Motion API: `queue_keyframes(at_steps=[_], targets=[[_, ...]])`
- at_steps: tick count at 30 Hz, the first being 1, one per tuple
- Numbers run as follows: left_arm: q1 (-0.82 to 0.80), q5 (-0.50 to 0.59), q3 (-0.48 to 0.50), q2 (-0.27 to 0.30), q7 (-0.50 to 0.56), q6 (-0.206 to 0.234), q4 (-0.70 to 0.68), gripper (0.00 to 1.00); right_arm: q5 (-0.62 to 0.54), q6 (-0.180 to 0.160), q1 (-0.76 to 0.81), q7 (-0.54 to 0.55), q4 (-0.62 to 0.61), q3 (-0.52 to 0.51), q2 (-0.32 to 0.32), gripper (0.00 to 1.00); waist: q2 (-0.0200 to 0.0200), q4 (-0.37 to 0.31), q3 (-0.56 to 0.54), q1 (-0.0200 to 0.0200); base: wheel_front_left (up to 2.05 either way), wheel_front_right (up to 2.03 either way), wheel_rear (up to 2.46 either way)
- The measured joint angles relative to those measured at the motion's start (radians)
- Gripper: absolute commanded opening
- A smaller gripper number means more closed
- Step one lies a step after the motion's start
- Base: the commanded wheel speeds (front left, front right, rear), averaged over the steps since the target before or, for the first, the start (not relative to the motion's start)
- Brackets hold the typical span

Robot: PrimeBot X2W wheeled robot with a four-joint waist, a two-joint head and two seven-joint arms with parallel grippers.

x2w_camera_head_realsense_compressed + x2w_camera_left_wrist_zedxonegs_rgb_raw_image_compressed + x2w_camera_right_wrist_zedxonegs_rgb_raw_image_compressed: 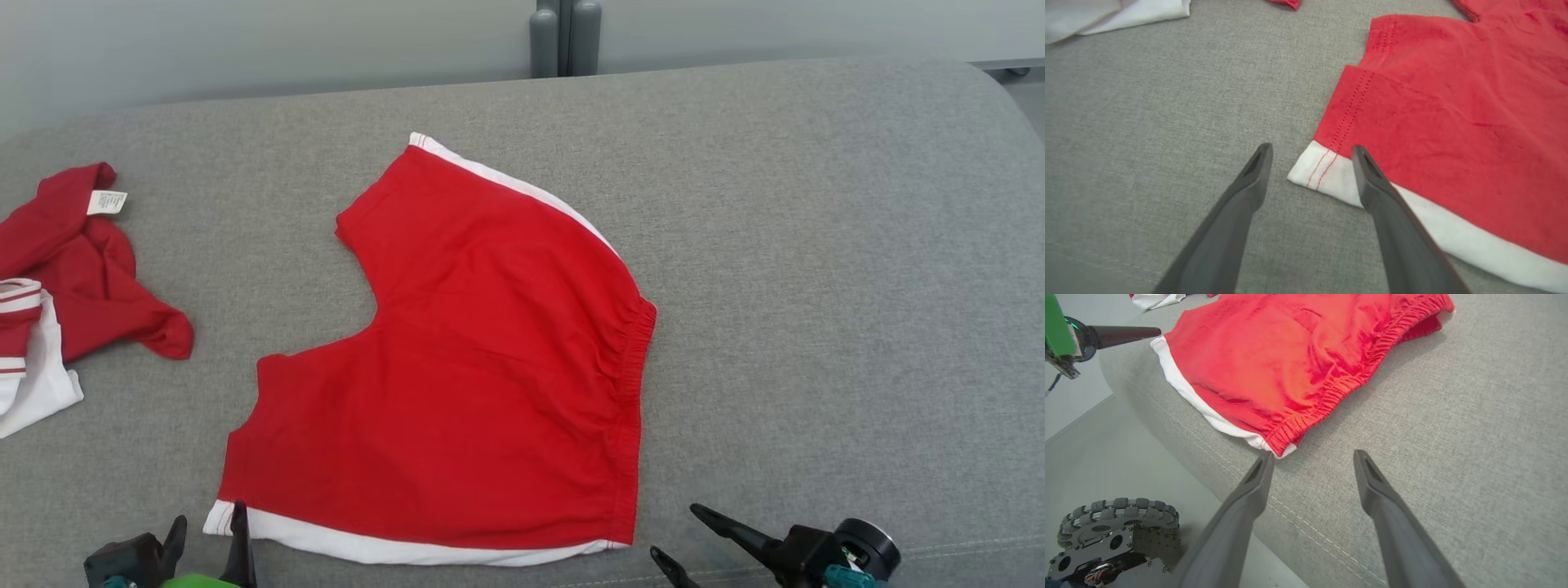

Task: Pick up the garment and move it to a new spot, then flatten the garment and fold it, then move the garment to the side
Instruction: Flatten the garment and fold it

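The garment (465, 384) is a pair of red shorts with white side stripes, spread flat on the grey cushion (816, 286), elastic waistband to the right. My left gripper (208, 527) is open at the shorts' near left hem corner (1323, 173), which lies between its fingers in the left wrist view; one finger (1372, 179) overlaps the white stripe. My right gripper (673, 535) is open just off the near right waistband corner (1284, 447); its left finger (1257, 477) is close beside that corner. In the right wrist view the left gripper's finger (1122, 332) shows at the far hem.
Another red and white garment (73, 278) lies crumpled at the cushion's left edge. The cushion's front edge (1229, 473) drops to the floor, where the robot's wheeled base (1114, 535) stands. A grey post (565, 37) rises behind the cushion.
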Motion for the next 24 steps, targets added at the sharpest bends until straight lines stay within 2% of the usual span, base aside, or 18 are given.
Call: queue_keyframes(at_steps=[11, 13, 15, 16, 19, 20, 21, 22, 23, 24], targets=[[-0.074, -0.016, 0.003, 0.001, 0.034, -0.028, 0.047, 1.0, -0.031, 0.024, -0.094, -0.001, 0.085, 0.053, 0.041, 1.0, 0.0, 0.041, 0.052, 0.0, 0.0, 0.0, 0.0], [-0.082, -0.017, 0.002, 0.0, 0.04, -0.034, 0.062, 1.0, -0.031, 0.029, -0.103, -0.001, 0.102, 0.059, 0.048, 0.87, 0.0, 0.049, 0.06, 0.0, 0.0, 0.0, 0.0], [-0.084, -0.021, 0.001, 0.0, 0.043, -0.035, 0.071, 1.0, -0.031, 0.029, -0.119, -0.001, 0.116, 0.067, 0.061, 0.85, 0.0, 0.054, 0.066, 0.0, 0.0, 0.0, 0.0], [-0.085, -0.024, 0.001, 0.0, 0.042, -0.04, 0.074, 1.0, -0.031, 0.029, -0.127, -0.001, 0.123, 0.073, 0.069, 0.72, 0.0, 0.057, 0.069, 0.0, 0.0, 0.0, 0.0], [-0.098, -0.024, 0.0, 0.001, 0.043, -0.045, 0.093, 1.0, -0.035, 0.029, -0.141, -0.001, 0.136, 0.089, 0.08, 0.7, 0.0, 0.06, 0.072, 0.0, 0.0, 0.0, 0.0], [-0.102, -0.03, 0.001, 0.001, 0.045, -0.052, 0.098, 1.0, -0.035, 0.032, -0.144, -0.001, 0.149, 0.094, 0.088, 0.65, 0.0, 0.06, 0.072, -0.0001, 0.0, 0.0, 0.0], [-0.103, -0.034, 0.001, 0.001, 0.048, -0.053, 0.1, 1.0, -0.035, 0.033, -0.144, -0.001, 0.153, 0.097, 0.092, 0.53, 0.0, 0.06, 0.072, 0.0, 0.0, 0.0, 0.0], [-0.105, -0.037, 0.001, 0.001, 0.052, -0.053, 0.105, 1.0, -0.035, 0.037, -0.147, -0.001, 0.157, 0.102, 0.097, 0.49, 0.0, 0.06, 0.072, 0.0, 0.0, 0.0, 0.0], [-0.106, -0.042, 0.001, 0.001, 0.054, -0.056, 0.112, 1.0, -0.035, 0.038, -0.15, -0.001, 0.16, 0.106, 0.099, 0.49, 0.0, 0.061, 0.072, 0.0, 0.0, 0.0, 0.0], [-0.109, -0.045, 0.0, 0.001, 0.056, -0.061, 0.116, 0.95, -0.034, 0.038, -0.153, -0.001, 0.164, 0.109, 0.1, 0.45, 0.0, 0.061, 0.073, 0.0, 0.0, 0.0, 0.0]])
